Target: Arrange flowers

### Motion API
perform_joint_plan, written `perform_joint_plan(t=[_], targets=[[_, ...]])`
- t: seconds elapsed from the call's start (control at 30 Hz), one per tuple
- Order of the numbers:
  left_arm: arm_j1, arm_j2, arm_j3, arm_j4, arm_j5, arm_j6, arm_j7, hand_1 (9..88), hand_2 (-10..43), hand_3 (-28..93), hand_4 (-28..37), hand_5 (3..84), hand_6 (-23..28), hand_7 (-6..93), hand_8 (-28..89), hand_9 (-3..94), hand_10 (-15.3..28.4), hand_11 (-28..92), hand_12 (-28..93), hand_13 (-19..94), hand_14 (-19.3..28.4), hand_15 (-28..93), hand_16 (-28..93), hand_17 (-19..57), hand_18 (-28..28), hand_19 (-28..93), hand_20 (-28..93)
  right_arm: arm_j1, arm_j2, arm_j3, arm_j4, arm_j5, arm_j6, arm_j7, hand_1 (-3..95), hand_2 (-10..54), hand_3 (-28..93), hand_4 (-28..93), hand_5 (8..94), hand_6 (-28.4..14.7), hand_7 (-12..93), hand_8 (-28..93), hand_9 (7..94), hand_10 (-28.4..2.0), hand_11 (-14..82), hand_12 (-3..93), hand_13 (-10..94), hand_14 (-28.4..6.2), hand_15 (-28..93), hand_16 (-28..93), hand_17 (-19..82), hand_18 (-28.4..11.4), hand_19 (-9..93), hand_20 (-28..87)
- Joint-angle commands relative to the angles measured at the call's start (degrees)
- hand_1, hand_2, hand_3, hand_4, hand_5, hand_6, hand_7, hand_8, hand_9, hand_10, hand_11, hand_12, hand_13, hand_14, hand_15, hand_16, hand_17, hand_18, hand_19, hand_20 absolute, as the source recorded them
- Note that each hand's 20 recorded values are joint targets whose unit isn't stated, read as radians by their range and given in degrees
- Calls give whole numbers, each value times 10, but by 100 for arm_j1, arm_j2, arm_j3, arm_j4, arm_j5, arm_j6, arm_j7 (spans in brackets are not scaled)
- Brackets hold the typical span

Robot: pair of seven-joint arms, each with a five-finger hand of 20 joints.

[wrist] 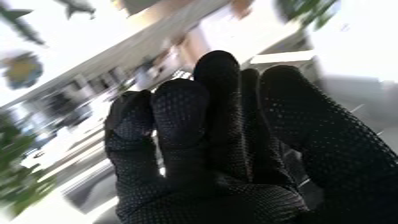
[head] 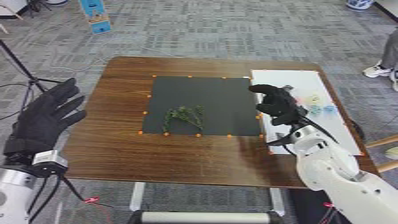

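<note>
Two black-gloved hands in play here; my right hand (head: 277, 107) is over the strip where the dark mat (head: 204, 91) meets the white sheet (head: 284, 77), fingers fairly straight and loosely side by side, thumb apart from them, no stem in its hold; my left hand (head: 46, 112) is out beside the table's left edge, relaxed and open, palm empty. Down on the near half of the mat, there lie the green sprigs (head: 184, 114), thin stems spread apart; across on the sheet, just to the right of my right hand, sit the small flowers, a pinkish one (head: 299, 100) and a blue one (head: 330, 108) among them. Orange markers (head: 198, 135) run round the mat, all on the brown table (head: 124, 150); past its left edge stands a black tripod (head: 34, 79), with a blue stand (head: 96, 17) farther off on the grey carpet (head: 191, 30). And what stands in the way is me; my right hand and white forearm (head: 327, 162) cover part of the sheet, and the lower end of that arm is cut off by the frame! Over to the wrist view, a tough one to call; behind my glove it's all smears, leafy green blurs (wrist: 22, 172) and a yellowish patch (wrist: 22, 71), too blurred to name.
</note>
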Motion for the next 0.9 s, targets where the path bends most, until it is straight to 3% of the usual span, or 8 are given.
perform_joint_plan(t=[0.03,0.2,0.63,0.9], targets=[[8,3,-3,-62,-40,48,-15,230,-95,636,-283,231,24,182,-97,187,94,163,157,167,126,125,47,-126,223,382,69,476,175,-539,80,-84,-1544,-102,277,126,905,-80,387,0,132,-98,717,-126,530,525,689,-125,810,358,396,-240,928,561],[-14,-5,11,-69,-42,50,5,228,-95,638,-283,231,24,181,-96,187,94,162,157,169,126,130,48,-127,222,381,70,590,208,-758,101,-70,-2137,-85,239,162,915,-35,407,-10,131,-104,805,-104,637,386,793,-89,858,369,514,-237,932,711],[49,-16,-31,-84,-49,71,-18,224,-95,642,-283,233,23,182,-96,190,94,163,158,171,126,135,45,-128,222,382,70,1356,67,-1619,167,-200,-2821,-210,222,175,921,-28,429,-15,141,-113,835,-92,646,373,828,-77,860,380,560,-232,932,736],[109,-28,-50,-107,-62,78,0,220,-95,646,-283,234,23,182,-96,191,95,164,158,172,127,138,44,-128,222,382,71,1681,-135,-1967,225,-214,-2814,-199,220,176,918,-28,428,-17,140,-113,836,-93,642,372,829,-75,857,382,562,-231,932,735]])
